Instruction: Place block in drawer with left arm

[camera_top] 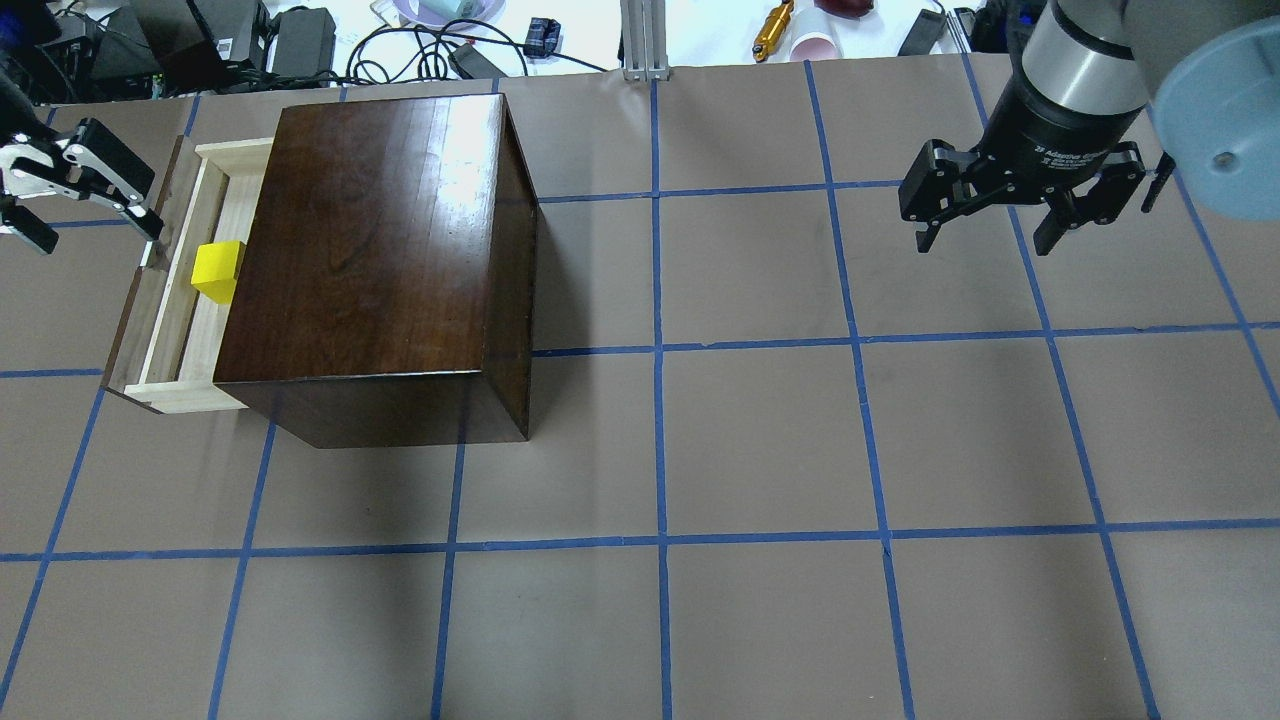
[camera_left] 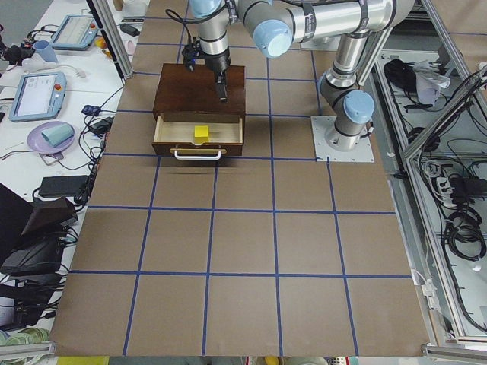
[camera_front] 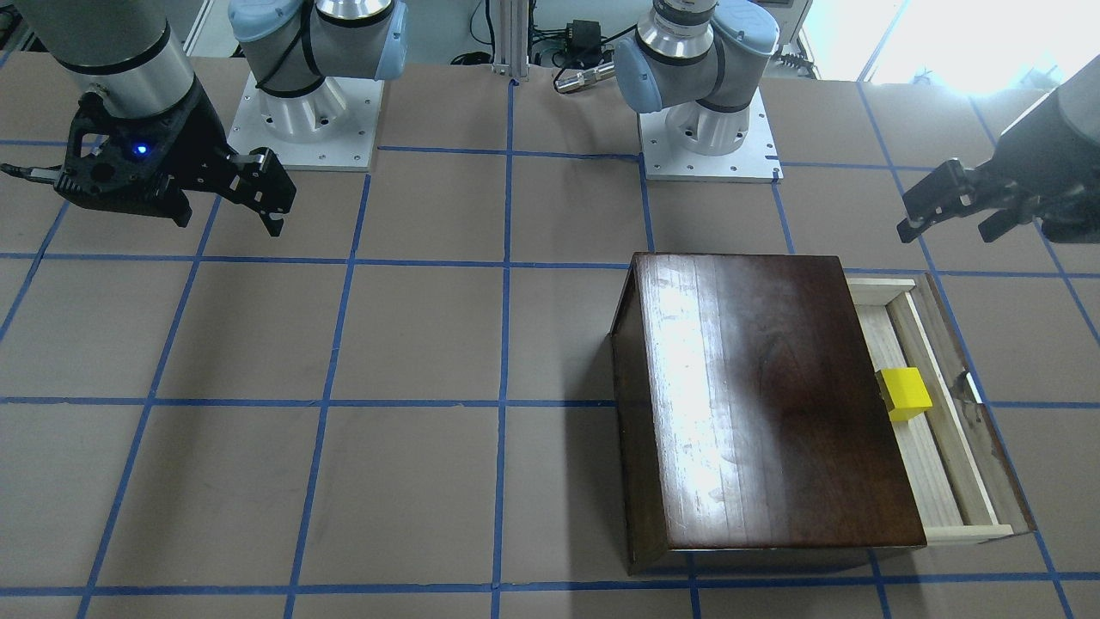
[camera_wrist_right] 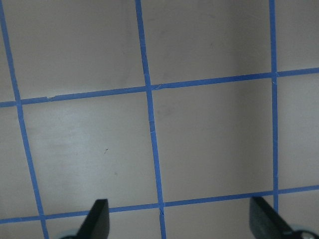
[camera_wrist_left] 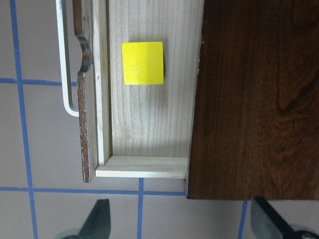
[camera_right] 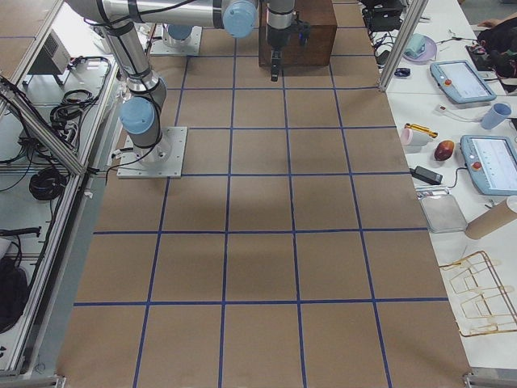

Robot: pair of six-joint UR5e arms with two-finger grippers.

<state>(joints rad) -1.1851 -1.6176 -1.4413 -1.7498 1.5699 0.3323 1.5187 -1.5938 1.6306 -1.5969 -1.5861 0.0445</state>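
The yellow block point(camera_front: 904, 393) lies in the pulled-out drawer point(camera_front: 932, 468) of the dark brown box point(camera_front: 773, 404). In the overhead view the block point(camera_top: 217, 270) sits in the drawer point(camera_top: 185, 320) at the left side of the box point(camera_top: 380, 240). My left gripper point(camera_top: 100, 235) is open and empty, raised off the far outer corner of the drawer. Its wrist view looks down on the block point(camera_wrist_left: 143, 62), with both fingertips point(camera_wrist_left: 99, 219) wide apart over the table. My right gripper point(camera_top: 980, 248) is open and empty, far off to the right.
The drawer's white handle point(camera_wrist_left: 65, 59) juts out from its dark front panel point(camera_front: 988, 430). The table is brown with blue tape lines. Both arm bases point(camera_front: 705, 129) stand at the robot's edge. Cables and small items lie beyond the far edge point(camera_top: 780, 30).
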